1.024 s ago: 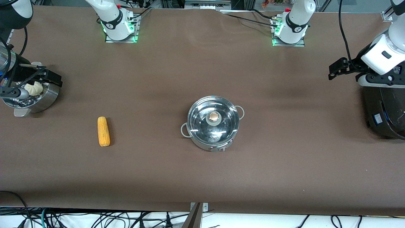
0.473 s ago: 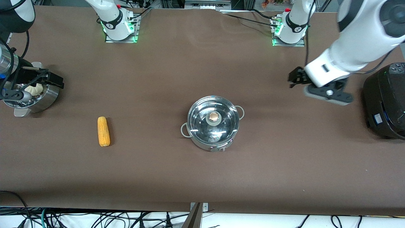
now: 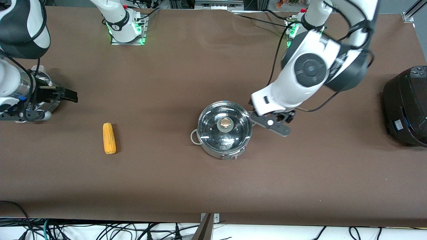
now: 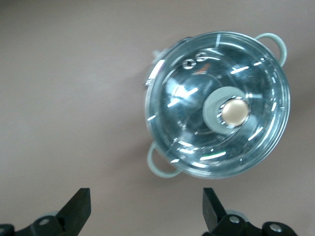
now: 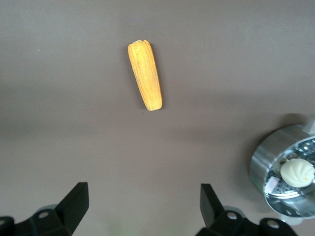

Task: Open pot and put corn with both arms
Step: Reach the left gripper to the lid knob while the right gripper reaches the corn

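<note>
left gripper (image 4: pixel 145 214): we see it up in the air just beside the pot, toward the left arm's end of the table; its fingers (image 4: pixel 78 209) stand wide apart and hold nothing.
pot (image 3: pixel 224 133): we find it mid-table, upright, its glass lid (image 4: pixel 219 105) on and shut, with the copper-coloured knob (image 3: pixel 226 122) at the lid's middle; one loop handle (image 4: pixel 161 164) lies closest to the left gripper.
right gripper (image 5: pixel 142 209): we see it in the air by the steamer pot (image 5: pixel 285 169), spread wide, empty.
corn (image 3: pixel 109 138): we see it lying flat on the bare brown table (image 3: pixel 300 173), well apart from both grippers, between the steamer pot and the pot.
white bun (image 5: pixel 297 172): it sits in the steamer pot.
rice cooker (image 3: pixel 405 106): we see it at the left arm's end.
</note>
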`<state>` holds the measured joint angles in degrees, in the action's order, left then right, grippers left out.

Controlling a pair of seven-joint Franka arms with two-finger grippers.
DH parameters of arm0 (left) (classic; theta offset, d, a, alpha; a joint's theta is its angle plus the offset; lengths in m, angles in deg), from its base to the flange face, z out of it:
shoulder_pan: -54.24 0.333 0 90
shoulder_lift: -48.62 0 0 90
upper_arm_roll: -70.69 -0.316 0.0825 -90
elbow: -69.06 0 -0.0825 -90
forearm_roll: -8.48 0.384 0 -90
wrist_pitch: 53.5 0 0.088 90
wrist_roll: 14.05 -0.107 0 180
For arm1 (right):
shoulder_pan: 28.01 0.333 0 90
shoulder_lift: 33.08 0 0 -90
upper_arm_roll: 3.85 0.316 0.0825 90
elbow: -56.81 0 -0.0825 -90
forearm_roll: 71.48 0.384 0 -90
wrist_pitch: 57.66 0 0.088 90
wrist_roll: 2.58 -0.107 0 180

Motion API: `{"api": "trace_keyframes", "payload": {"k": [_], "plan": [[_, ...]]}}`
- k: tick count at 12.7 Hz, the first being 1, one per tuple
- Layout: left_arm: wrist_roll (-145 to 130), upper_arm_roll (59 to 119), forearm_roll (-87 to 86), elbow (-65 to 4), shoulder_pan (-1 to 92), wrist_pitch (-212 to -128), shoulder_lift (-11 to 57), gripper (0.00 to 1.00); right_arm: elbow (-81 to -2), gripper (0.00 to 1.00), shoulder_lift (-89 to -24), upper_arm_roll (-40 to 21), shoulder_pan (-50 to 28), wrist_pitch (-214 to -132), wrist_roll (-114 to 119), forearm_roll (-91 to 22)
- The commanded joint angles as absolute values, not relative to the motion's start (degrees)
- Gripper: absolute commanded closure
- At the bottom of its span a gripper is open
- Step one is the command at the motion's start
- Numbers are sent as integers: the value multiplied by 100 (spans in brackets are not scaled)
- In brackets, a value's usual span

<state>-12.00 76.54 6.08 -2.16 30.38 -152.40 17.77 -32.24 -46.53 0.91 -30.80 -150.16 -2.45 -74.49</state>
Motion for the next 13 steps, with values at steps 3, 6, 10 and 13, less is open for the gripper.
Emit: {"api": "trace_keyframes", "payload": {"k": [3,6,10,13], "plan": [[-905,7597,505,147,2542,-16044,1066,0,-3090,0,-5520,89,-3135,-15713,-99,-7157],[-195,7588,523,147,2279,-16440,890,0,-3108,0,-6197,98,-3109,-16442,66,-7166],[212,7562,584,69,2137,-16731,793,0,-3116,0,-6892,98,-3108,-17409,339,-7166],[195,7562,776,24,2137,-16969,758,0,-3143,0,-7192,98,-3126,-17797,656,-7157]]}}
